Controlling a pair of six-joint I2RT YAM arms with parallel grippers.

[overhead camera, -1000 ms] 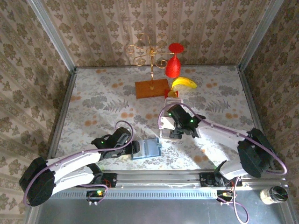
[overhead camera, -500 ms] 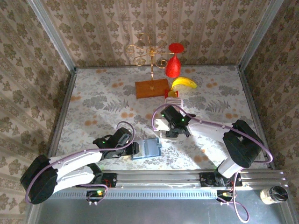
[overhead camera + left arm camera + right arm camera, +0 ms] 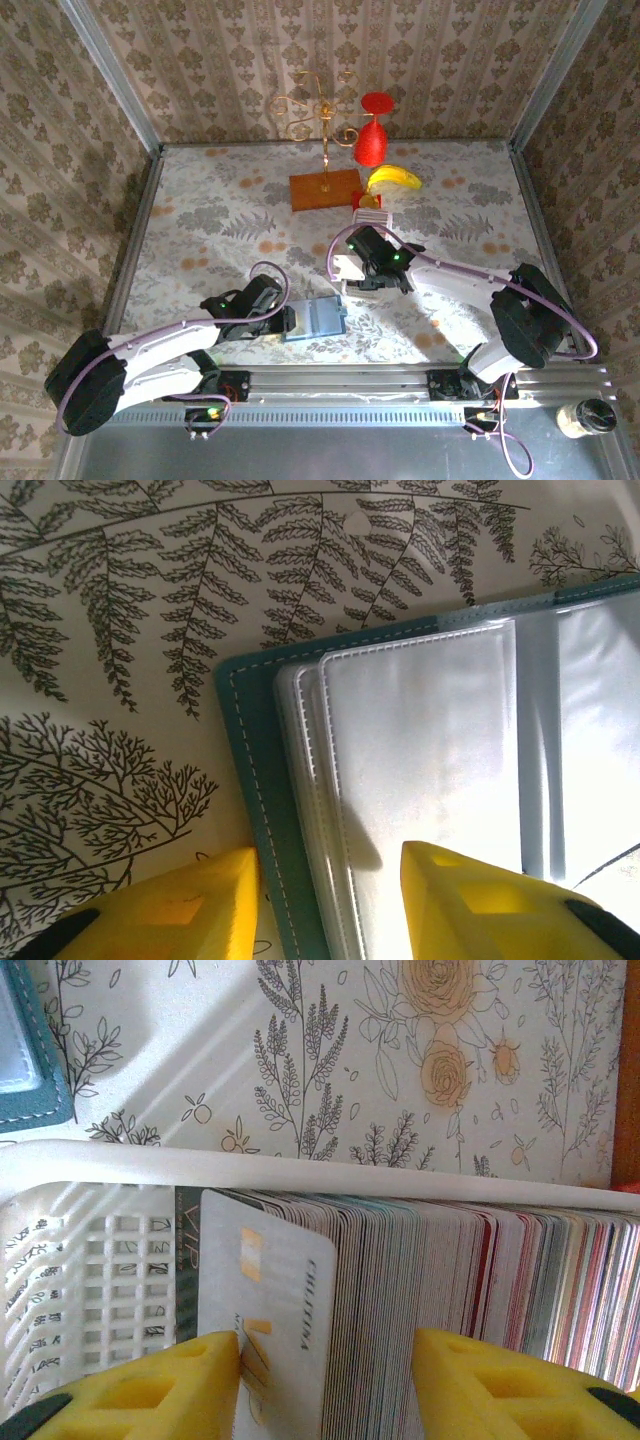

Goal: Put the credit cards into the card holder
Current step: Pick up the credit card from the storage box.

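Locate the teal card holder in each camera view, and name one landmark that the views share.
Top external: the card holder lies low in the picture, just left of centre.
Left wrist: it runs from the centre to the right edge, its clear sleeves showing.
Right wrist: top-left corner.
Shared landmark: the floral table cover.

We see the teal card holder (image 3: 314, 320) lying open, clear sleeves up; the credit cards (image 3: 420, 1280) stand packed edge-on at its one o'clock.
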